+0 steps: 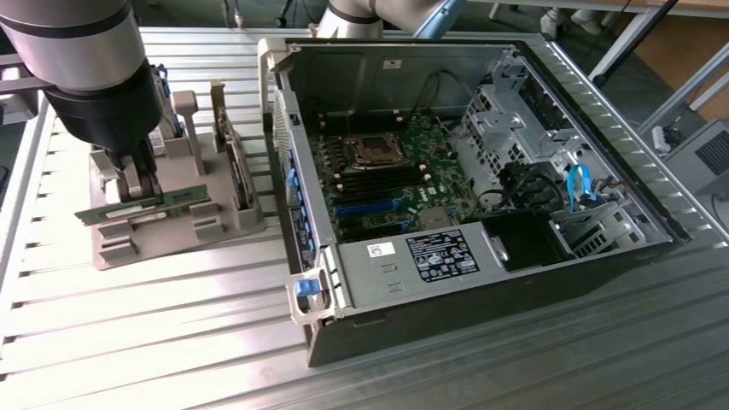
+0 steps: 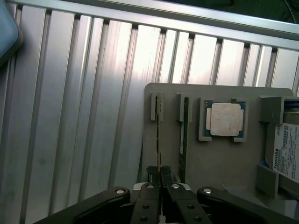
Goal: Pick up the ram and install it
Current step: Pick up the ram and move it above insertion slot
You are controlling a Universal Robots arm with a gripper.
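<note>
Aluminium slatted table, ram in hand

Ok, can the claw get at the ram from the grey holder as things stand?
Looks like yes: the claw is up over the grey holder with its fingers pinched on the edge of the ram. Nothing stands between them, and the second stick stands in its own slot.

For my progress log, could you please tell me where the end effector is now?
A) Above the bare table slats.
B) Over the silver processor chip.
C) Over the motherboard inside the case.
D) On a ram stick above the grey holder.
D: the end effector is closed on the ram, which is held up above the grey holder, outside the computer case.
</note>
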